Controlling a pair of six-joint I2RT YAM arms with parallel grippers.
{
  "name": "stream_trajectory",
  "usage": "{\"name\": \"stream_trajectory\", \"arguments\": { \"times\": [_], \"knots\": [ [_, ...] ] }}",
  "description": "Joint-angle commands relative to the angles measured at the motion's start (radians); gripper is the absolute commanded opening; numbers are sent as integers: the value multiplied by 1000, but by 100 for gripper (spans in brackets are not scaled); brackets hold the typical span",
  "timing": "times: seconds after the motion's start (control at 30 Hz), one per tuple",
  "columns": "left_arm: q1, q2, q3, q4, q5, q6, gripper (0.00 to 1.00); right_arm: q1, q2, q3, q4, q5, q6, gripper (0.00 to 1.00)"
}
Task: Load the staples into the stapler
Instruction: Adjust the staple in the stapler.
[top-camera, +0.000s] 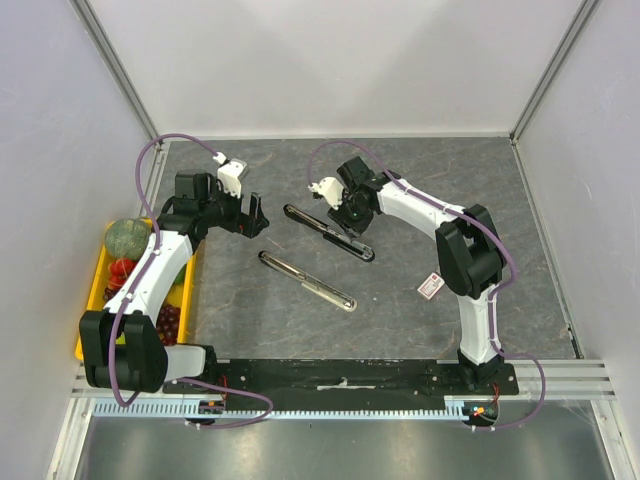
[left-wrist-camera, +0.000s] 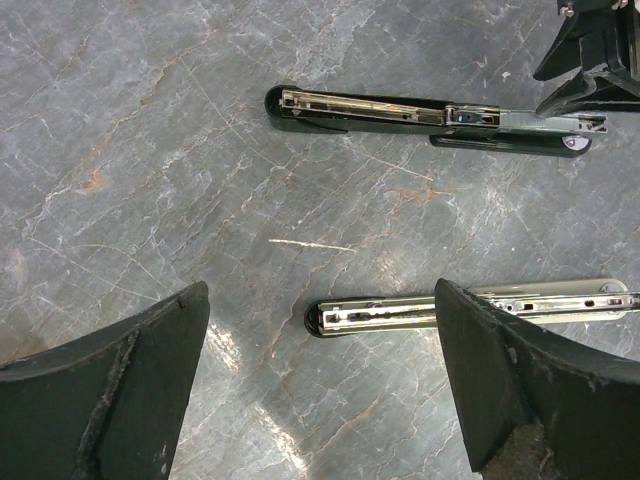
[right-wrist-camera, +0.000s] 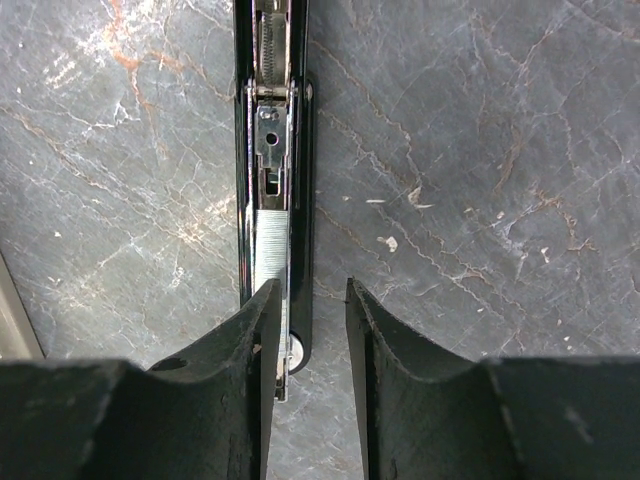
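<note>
Left jaws wide apart; right jaws narrowly apart, empty, over the open stapler (right-wrist-camera: 275, 150) toward the bench's far edge. Staples (right-wrist-camera: 268, 245) apparently lie in its channel; closing remains.

Wide-spread left end effector (left-wrist-camera: 320, 295), narrowly parted right end effector (right-wrist-camera: 310, 288), both angled downward.

Grey marbled table (top-camera: 530, 210) with rust veins; black-and-silver stapler (top-camera: 328, 233); yellow bin (top-camera: 93, 290); white-pink staples box (top-camera: 430, 285).
</note>
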Motion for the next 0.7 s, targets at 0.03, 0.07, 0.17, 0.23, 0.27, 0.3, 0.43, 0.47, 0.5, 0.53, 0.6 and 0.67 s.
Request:
{"name": "stream_trajectory", "arguments": {
  "times": [0.03,0.07,0.17,0.23,0.27,0.3,0.43,0.47,0.5,0.53,0.6,0.67],
  "knots": [
    [8,-4,0,35,11,-14,100,8,-7,-2,40,16,7,40],
    [8,-6,0,36,11,-13,100,8,-8,-4,39,20,7,40],
    [8,-4,0,36,11,-13,100,7,-21,-24,33,8,-5,40],
    [8,-4,1,36,11,-14,100,7,-18,-35,25,11,-15,40],
    [8,-3,0,38,12,-14,100,7,-12,-38,24,20,-16,40],
    [8,-4,1,36,14,-14,100,7,-4,-33,18,31,-19,40],
    [8,-6,0,36,12,-14,100,4,18,-36,-18,33,-33,40],
    [8,-6,0,36,12,-14,100,5,13,-38,-24,36,-36,39],
    [8,-6,-2,36,12,-14,100,5,7,-41,-25,42,-39,39],
    [8,-4,-2,36,11,-14,100,5,-8,-45,-33,46,-45,39],
    [8,-3,0,36,14,-14,100,5,-25,-51,-47,60,-59,39],
    [8,-3,0,36,15,-14,100,5,-50,-59,-65,65,-73,38]
  ]
}}
